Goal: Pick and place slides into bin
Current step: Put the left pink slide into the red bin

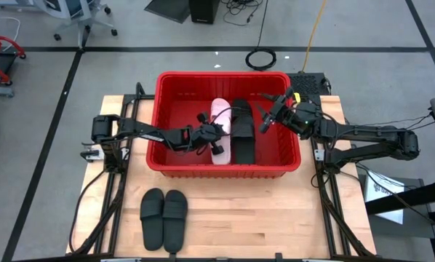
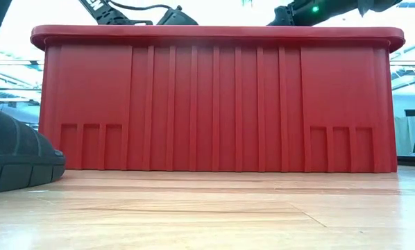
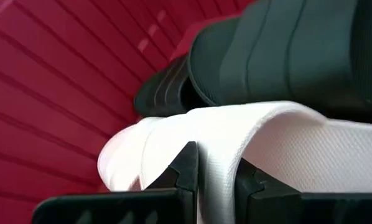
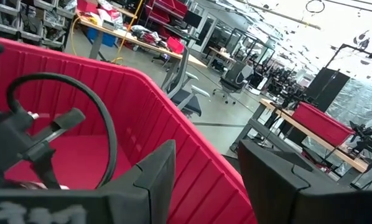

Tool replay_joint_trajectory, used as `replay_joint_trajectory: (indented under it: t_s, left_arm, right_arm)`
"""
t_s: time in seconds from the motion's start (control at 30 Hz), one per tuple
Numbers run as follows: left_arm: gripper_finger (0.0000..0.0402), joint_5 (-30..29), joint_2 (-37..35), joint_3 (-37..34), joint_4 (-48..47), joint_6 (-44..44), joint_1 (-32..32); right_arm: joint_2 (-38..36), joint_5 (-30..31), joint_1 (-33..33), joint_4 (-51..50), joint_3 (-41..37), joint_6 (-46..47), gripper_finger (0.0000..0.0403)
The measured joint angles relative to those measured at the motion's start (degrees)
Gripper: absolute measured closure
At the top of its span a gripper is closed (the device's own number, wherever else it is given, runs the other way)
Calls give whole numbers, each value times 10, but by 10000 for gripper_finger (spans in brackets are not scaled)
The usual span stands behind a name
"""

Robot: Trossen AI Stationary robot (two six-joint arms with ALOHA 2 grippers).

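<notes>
Table (image 1: 276,225): 2 blk slides (image 1: 164,217); bin (image 1: 174,164): 1 pink (image 1: 219,110), 2 blk (image 1: 242,131). L jaws pinch pink, R spread.

high: overhead | low: table-level, close | both share bin (image 1: 223,167)

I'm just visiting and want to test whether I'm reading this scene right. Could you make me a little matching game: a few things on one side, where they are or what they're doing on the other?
Things:
1. pale pink slide
2. pair of black slides
3. left tool
4. right tool

States:
A. on the wooden table, outside the red bin
B. open, empty, above the bin
C. inside the bin, beside two black slides
D. closed on the pink slide's strap

Pairs: 1-C, 2-A, 3-D, 4-B
</notes>
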Motion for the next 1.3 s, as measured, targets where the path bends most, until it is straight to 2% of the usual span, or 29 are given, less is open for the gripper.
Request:
replay_joint_trajectory:
  t_s: [0.33,0.9,1.3]
  left_arm:
    - [364,10,0,4,4,16,1]
    - [364,29,0,4,-53,-37,-12]
    - [363,29,0,4,-40,-32,3]
  right_arm:
    - [0,0,0,-1,-18,1,238]
    - [0,-1,0,5,-18,0,238]
    - [0,-1,0,9,-19,9,238]
